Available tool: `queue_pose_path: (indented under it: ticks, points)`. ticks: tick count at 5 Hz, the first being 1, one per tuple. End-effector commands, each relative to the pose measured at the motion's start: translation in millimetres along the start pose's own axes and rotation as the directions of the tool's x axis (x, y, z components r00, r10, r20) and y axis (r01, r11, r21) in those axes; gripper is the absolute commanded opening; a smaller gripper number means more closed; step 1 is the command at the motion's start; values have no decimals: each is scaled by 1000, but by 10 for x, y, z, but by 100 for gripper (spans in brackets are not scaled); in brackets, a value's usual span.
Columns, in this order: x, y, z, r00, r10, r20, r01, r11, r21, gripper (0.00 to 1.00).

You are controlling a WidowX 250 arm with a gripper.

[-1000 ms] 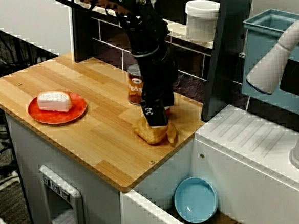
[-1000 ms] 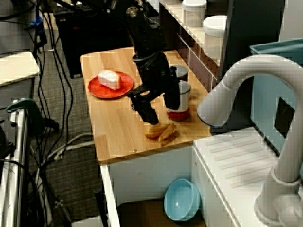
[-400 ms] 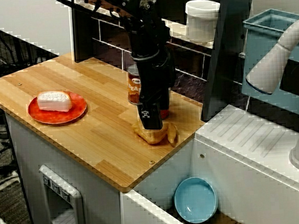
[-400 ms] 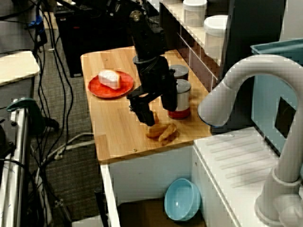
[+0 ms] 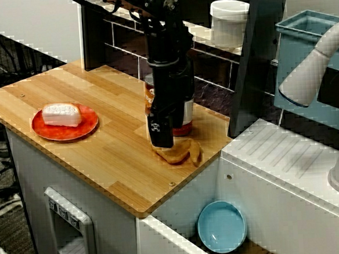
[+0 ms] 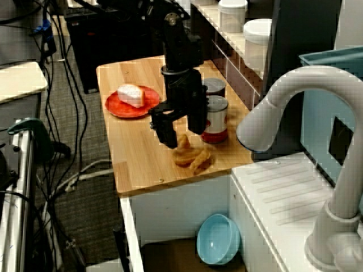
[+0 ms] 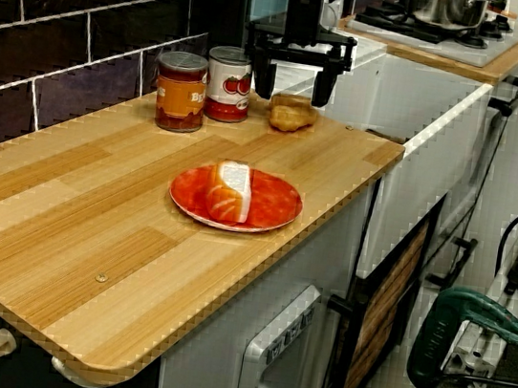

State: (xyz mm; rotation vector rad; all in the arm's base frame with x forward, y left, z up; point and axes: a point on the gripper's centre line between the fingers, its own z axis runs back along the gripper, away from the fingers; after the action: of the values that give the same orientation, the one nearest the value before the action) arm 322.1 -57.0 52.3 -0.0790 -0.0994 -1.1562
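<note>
My gripper [image 7: 293, 88] hangs open just above the wooden counter [image 7: 137, 235], its two black fingers [image 7: 264, 79] spread wide. A golden pastry [image 7: 291, 114] lies on the counter right by the fingertips, close to the counter's end; nothing is clamped. In the front view the gripper [image 5: 161, 133] stands at the left edge of the pastry [image 5: 182, 152]. From the high side view the gripper [image 6: 180, 129] is over the pastry [image 6: 193, 156]. A tomato can [image 7: 226, 83] and an orange-labelled can [image 7: 179, 91] stand just behind.
A red plate [image 7: 277, 206] carrying a pale wedge [image 7: 232, 190] sits mid-counter. Beyond the counter's end are a white drainboard [image 5: 288, 153], a white faucet [image 6: 283, 107] and, lower down, a blue bowl [image 5: 222, 225]. Dark tiled wall and a shelf with white jars [image 5: 229, 21] run behind.
The gripper has slid off the pastry toward the plate side. The pastry stays on the counter, nudged a little. Cans and plate have not moved.
</note>
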Motion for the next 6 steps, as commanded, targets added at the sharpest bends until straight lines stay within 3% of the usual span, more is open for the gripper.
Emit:
queue_pose_path:
  ticks: [1,6]
  points:
    - [-139,28,191,1000,-10,12,10,999,31,100]
    - [-167,-80,27,999,41,-3,-41,999,24,100]
